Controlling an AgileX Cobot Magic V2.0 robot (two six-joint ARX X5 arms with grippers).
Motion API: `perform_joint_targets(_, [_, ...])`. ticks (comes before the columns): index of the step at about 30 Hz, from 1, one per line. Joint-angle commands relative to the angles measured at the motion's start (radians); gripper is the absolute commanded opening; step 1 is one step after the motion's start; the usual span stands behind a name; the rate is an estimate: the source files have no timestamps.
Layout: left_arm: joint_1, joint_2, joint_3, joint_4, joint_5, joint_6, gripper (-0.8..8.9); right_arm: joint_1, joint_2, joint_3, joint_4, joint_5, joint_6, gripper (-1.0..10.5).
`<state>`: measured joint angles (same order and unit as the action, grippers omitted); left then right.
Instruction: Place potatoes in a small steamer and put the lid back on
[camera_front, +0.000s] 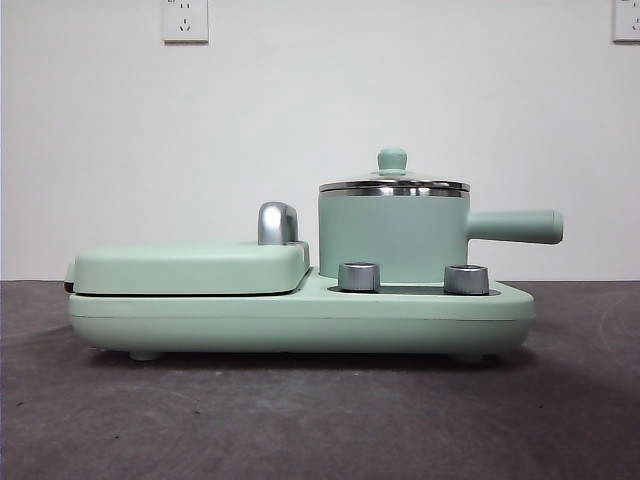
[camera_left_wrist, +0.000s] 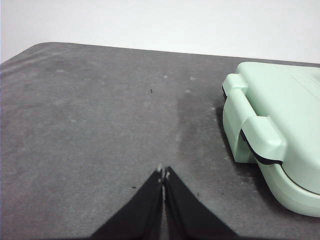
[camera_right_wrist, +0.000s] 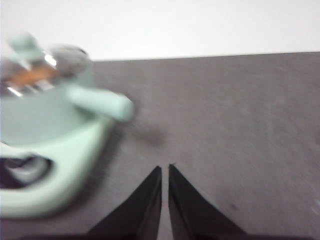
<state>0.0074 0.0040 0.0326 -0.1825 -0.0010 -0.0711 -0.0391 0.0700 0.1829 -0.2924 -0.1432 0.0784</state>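
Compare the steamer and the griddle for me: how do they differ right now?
The steamer is a tall cylinder; the griddle beside it is flat and low. The steamer carries a glass lid with a steel rim and small knob; the griddle has a solid mint cover, shut. The steamer has a straight handle sticking out sideways; the griddle has a chrome handle at its inner end. Both are mint green and sit on the same base.

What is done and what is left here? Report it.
The job looks done: the lid sits on the small steamer, and the blurred right wrist view shows something orange-brown under the glass, probably the potato. Nothing is in hand; the left gripper and right gripper are shut, empty and apart from the appliance. Nothing visible remains.
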Motion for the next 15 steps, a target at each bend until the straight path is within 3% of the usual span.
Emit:
perform_joint_targets(1, [0.001, -0.001, -0.02, -0.005, 0.0, 0.006, 0.06, 0.013, -0.028, -0.064, 0.024, 0.078, -0.042, 0.2])
perform_joint_targets(5, [0.001, -0.001, -0.02, -0.005, 0.0, 0.006, 0.06, 0.037, -0.053, -0.12, 0.023, 0.146, -0.042, 0.2])
perform_joint_targets(15, [0.001, -0.001, -0.02, -0.005, 0.0, 0.006, 0.06, 0.05, -0.066, -0.172, 0.117, 0.177, -0.056, 0.2])
